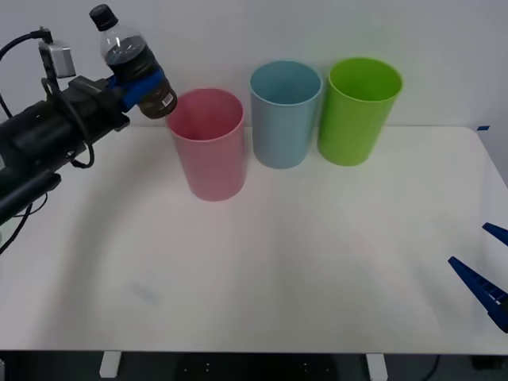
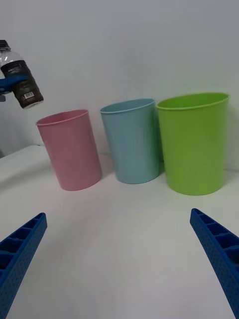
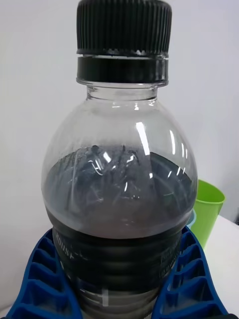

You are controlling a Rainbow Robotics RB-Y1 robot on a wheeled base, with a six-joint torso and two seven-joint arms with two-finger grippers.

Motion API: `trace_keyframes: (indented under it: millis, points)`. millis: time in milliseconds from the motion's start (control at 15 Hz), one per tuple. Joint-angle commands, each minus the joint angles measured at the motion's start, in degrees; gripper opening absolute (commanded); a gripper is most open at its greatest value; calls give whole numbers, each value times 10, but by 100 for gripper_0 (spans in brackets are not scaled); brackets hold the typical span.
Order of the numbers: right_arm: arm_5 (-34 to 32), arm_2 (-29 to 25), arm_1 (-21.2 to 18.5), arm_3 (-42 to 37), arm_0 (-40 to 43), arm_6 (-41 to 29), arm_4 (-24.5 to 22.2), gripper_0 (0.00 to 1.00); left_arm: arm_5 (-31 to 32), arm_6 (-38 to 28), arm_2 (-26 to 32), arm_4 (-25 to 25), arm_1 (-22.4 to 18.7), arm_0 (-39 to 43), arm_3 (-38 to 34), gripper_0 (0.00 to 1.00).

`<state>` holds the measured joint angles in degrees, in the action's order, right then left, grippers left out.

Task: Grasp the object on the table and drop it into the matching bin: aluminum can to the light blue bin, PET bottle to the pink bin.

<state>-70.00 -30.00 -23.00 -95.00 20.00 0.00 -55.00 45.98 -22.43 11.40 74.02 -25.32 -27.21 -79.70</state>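
Note:
A small clear PET bottle point(image 1: 131, 59) with a black cap and dark lower half hangs in the air, tilted, just left of and above the pink bin point(image 1: 208, 143). My left gripper point(image 1: 141, 86) is shut on its labelled middle; close up, the blue fingers point(image 3: 42, 279) hug the bottle point(image 3: 119, 199) on both sides. The bottle point(image 2: 22, 79) sits higher than the rim of the pink bin point(image 2: 70, 149). The light blue bin point(image 1: 284, 113) stands right of the pink one on the white table point(image 1: 262, 270). My right gripper point(image 1: 486, 270) waits open, high above the table at its right edge.
A lime green bin point(image 1: 358, 109) stands right of the light blue bin point(image 2: 133, 140), the three in a row near the table's back edge. The lime green bin point(image 2: 195, 142) is the closest to my right fingers point(image 2: 214, 249). White wall lies behind.

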Motion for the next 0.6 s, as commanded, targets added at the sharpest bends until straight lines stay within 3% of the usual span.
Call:
trace_keyframes:
  millis: [67,400,600]
  points:
    - [0,0,0,0,0,0,0,100,0,40,-26,1,0,-50,67,0]
    - [0,0,0,0,0,0,0,100,-4,46,-58,6,5,-117,143,0]
    - [0,0,0,0,0,0,0,100,-5,45,-53,31,25,-130,152,0]
